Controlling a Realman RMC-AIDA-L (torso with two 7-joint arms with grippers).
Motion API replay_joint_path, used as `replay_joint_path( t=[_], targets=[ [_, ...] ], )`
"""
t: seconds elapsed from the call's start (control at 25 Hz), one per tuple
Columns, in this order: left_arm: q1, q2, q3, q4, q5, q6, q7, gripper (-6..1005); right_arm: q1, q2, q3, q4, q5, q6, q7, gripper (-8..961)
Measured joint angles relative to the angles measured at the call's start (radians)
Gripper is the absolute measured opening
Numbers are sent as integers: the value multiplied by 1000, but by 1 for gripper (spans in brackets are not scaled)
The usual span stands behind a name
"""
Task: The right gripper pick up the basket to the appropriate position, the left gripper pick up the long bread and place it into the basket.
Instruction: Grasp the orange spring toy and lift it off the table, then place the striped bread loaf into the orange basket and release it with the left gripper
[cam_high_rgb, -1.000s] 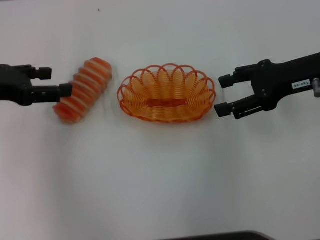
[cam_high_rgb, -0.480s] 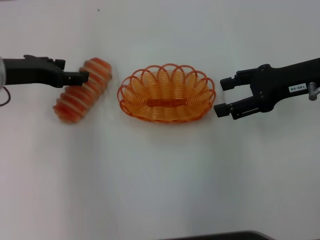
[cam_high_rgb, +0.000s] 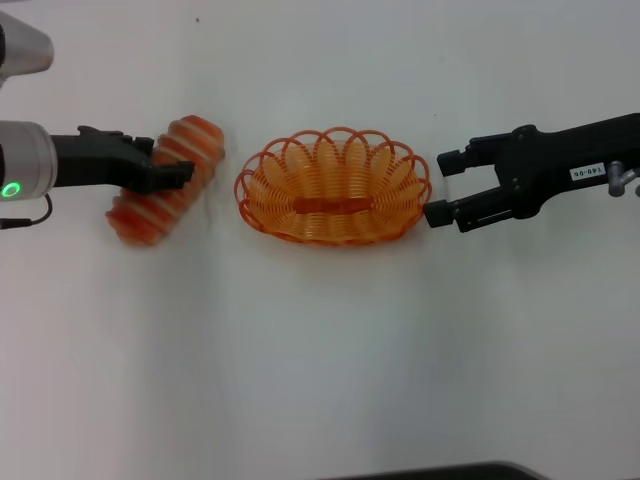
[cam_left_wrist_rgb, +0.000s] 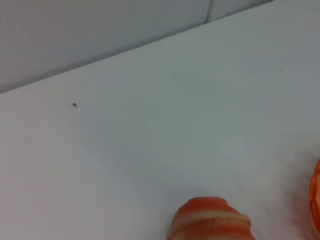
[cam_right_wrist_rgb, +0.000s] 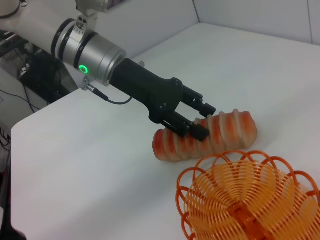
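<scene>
The long bread (cam_high_rgb: 143, 211), orange-red with cream ridges, lies slanted on the white table left of the basket (cam_high_rgb: 333, 186). My left gripper (cam_high_rgb: 172, 160) reaches in from the left, open, with its fingers straddling the loaf's middle; it also shows in the right wrist view (cam_right_wrist_rgb: 202, 120) over the loaf (cam_right_wrist_rgb: 230, 127). The loaf's end (cam_left_wrist_rgb: 210, 220) shows in the left wrist view. My right gripper (cam_high_rgb: 442, 188), with the white label, is open right beside the basket's right rim, level with it. The basket (cam_right_wrist_rgb: 250, 200) is empty.
The white table (cam_high_rgb: 320, 350) runs around both objects. A wall or backdrop stands behind the table's far edge (cam_left_wrist_rgb: 100, 30). A dark edge (cam_high_rgb: 440, 472) shows at the near side of the table.
My left gripper has swung right and down from beside the loaf onto its middle. My right gripper has edged left, closer to the basket's rim. Loaf and basket have not moved.
</scene>
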Motion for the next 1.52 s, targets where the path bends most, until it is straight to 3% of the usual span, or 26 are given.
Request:
replay_joint_path(
  t=[0.4,0.64,0.96,1.08,1.28,1.4,1.52],
  targets=[
    [23,1,9,13,-49,-20,7,517,4,2,1,0,3,4,7,916],
    [66,3,9,99,-111,-5,8,450,4,-2,1,0,0,9,9,915],
    [90,6,-11,241,-216,153,44,352,-1,-14,-6,-2,-8,-1,16,916],
    [21,8,-6,211,-238,239,78,323,-1,-24,-6,-2,-38,-10,23,915],
    [-130,8,21,39,-235,271,148,299,4,-26,-7,-2,-80,-15,26,916],
    [-229,19,60,-79,-196,288,168,288,6,-21,-8,-6,-92,-17,27,916],
    [-271,10,74,-136,-154,253,166,277,8,-18,-8,-8,-94,-19,27,916]
  ],
)
